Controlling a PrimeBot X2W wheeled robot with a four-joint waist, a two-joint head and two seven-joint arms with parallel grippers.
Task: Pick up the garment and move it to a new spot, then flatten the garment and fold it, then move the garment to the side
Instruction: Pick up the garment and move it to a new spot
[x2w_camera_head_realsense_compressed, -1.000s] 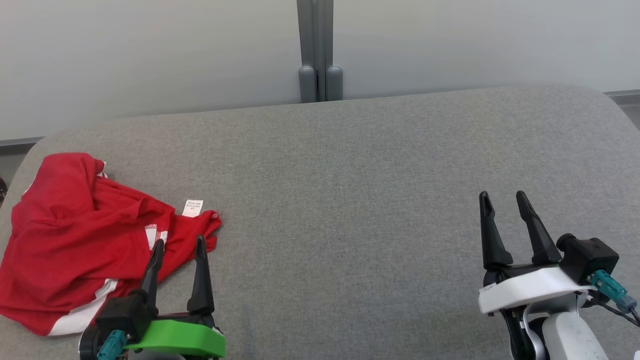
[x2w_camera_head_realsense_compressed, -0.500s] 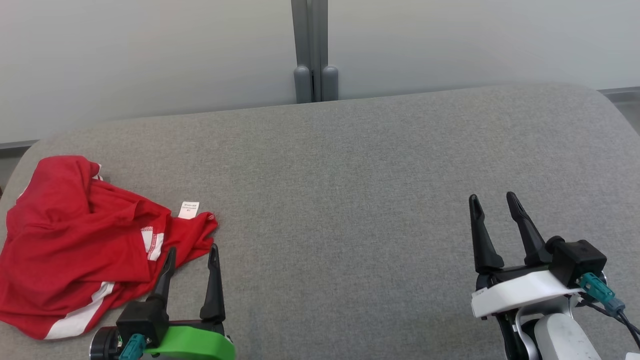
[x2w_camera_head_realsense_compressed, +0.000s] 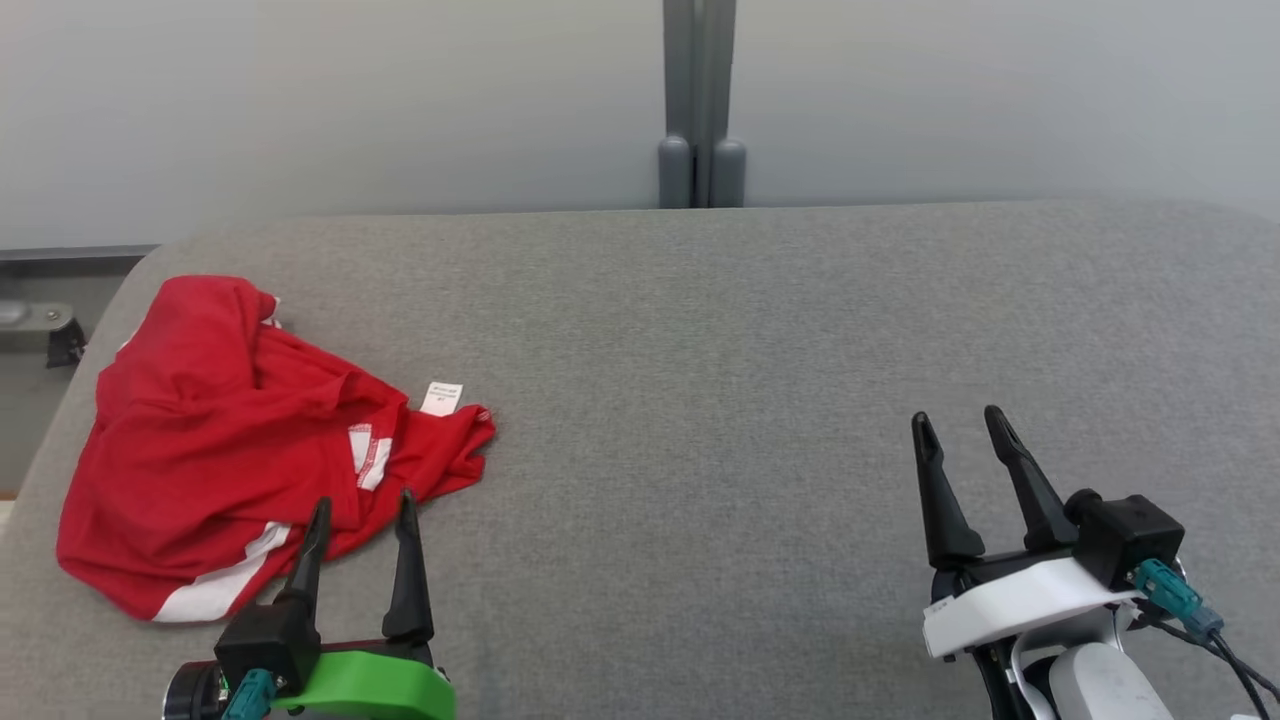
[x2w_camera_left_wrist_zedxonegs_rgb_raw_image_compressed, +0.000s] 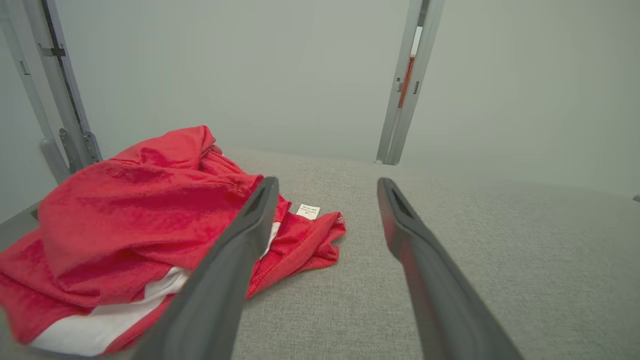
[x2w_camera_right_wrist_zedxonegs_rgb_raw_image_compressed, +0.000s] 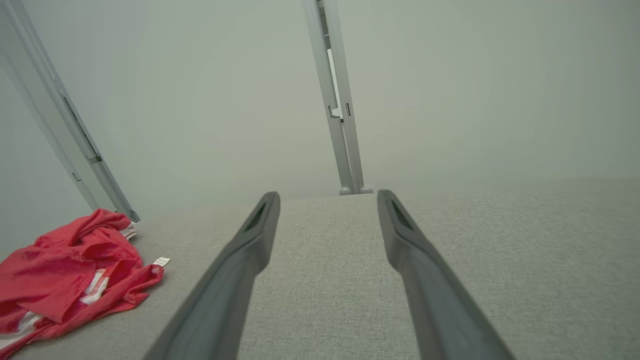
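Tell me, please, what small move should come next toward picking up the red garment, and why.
Probably ease the left gripper forward and down onto the crumpled red garment with white stripes: its jaws stand open and empty at the cloth's near edge, while the right gripper hangs open across the grey fabric surface.

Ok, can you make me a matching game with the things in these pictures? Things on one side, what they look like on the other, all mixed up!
Things:
1. garment
2. care label
3. post
4. padded surface

What they look like:
A. small and white
B. upright grey metal
C. red and crumpled
D. flat grey fabric

Pairs: 1-C, 2-A, 3-B, 4-D
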